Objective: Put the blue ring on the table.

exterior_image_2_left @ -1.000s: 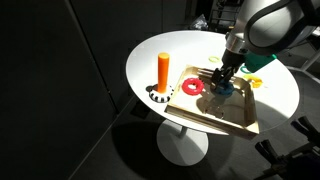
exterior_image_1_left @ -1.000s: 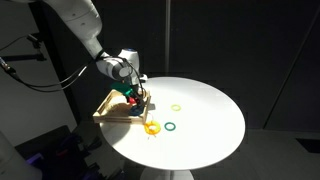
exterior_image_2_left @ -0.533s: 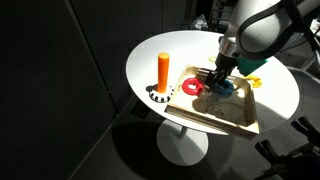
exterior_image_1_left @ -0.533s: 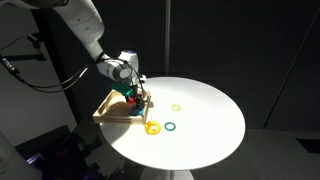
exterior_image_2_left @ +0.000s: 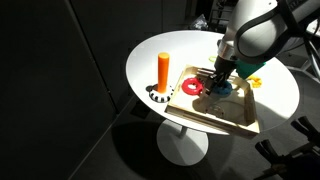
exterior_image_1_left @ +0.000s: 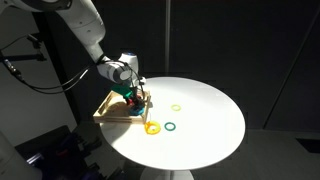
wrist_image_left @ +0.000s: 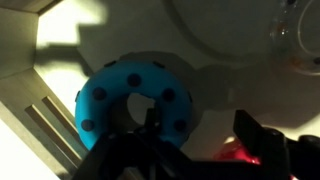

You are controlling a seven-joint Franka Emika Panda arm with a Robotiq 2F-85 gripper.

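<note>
The blue ring (wrist_image_left: 135, 100) is chunky, light blue with dark dots, and lies in the wooden tray (exterior_image_2_left: 236, 120). It fills the left of the wrist view and shows as a blue patch under the gripper in an exterior view (exterior_image_2_left: 226, 89). My gripper (wrist_image_left: 198, 135) is low over the tray in both exterior views (exterior_image_1_left: 136, 98) (exterior_image_2_left: 217, 82). It is open, with one finger inside the ring's hole and the other finger well outside the ring wall. The round white table (exterior_image_1_left: 205, 135) (exterior_image_2_left: 150, 55) carries the tray.
A red ring (exterior_image_2_left: 192, 87) lies in the tray beside the gripper, seen as a red glow in the wrist view (wrist_image_left: 240, 152). An orange cylinder (exterior_image_2_left: 164, 72) stands near the tray. A yellow ring (exterior_image_1_left: 152, 128), a dark green ring (exterior_image_1_left: 170, 126) and a thin yellow ring (exterior_image_1_left: 176, 107) lie on the table.
The gripper shifted slightly across the tray toward the red ring a second ago; since half a second ago it has moved down a little. The rings have not moved.
</note>
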